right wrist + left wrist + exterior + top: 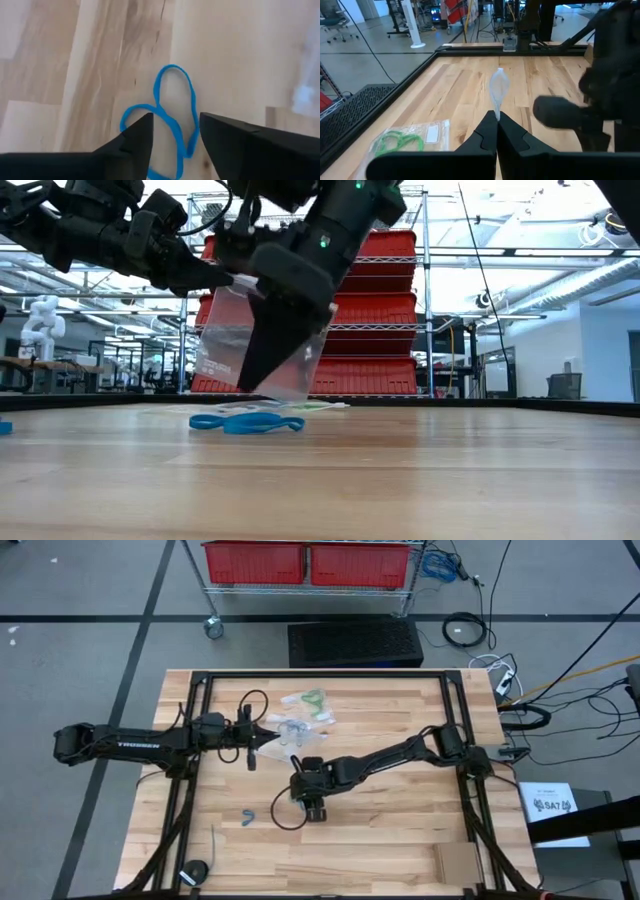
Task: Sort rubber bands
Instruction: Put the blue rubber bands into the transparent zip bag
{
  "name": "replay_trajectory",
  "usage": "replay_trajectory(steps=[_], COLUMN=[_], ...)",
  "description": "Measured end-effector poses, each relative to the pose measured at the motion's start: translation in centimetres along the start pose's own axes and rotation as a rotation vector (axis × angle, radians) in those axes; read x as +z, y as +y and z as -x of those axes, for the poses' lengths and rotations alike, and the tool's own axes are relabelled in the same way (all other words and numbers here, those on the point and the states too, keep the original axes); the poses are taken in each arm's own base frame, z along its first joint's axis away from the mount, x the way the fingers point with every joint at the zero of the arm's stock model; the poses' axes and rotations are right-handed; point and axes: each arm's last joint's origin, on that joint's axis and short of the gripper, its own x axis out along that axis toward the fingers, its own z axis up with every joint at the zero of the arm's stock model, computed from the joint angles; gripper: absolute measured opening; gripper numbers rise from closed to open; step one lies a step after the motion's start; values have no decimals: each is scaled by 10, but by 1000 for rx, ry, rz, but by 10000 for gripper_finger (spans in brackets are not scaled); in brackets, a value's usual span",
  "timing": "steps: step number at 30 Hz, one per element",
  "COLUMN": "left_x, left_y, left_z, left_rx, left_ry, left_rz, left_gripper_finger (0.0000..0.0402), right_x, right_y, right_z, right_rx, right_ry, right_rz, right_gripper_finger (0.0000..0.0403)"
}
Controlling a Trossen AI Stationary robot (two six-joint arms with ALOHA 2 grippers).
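Sorting is under way, and by my reading the step in hand is the loading of bright blue bands into a bag being held ready for them. On the left, the left gripper [262, 734] is holding its jaws pressed shut on the edge of a clear zip bag [498, 89], keeping it lifted off the table [400, 830] near the middle. A second bag holding light green bands [397, 142] is lying flat beyond it, towards the far edge. Moving right, the right gripper [175, 131] is hanging just over the wood with its jaws parted, and the bright blue rubber bands [167, 125] are lying on the table between the two fingertips, not yet pinched. The next move probably calls for closing squarely on the loops, then lifting them to the bag's mouth. One bright blue band [246, 817] is waiting nearer the front left.
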Motion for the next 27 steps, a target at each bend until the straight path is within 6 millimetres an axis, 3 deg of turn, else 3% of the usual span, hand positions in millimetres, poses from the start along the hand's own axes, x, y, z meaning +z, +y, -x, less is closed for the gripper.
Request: replay_trajectory(steps=[12,20,27], left_x=[0,0,0], left_y=[0,0,0], left_z=[0,0,0], left_rx=[-3,-6,-7], left_ry=[3,3,6], left_rz=[0,0,0], left_gripper_finger=[0,0,0], right_x=[-6,-9,-10], right_y=[1,1,0], right_z=[-11,-12,-9], right_rx=[23,20,18], right_ry=[38,71,81], right_rz=[12,20,29], right_gripper_finger=[44,3,1])
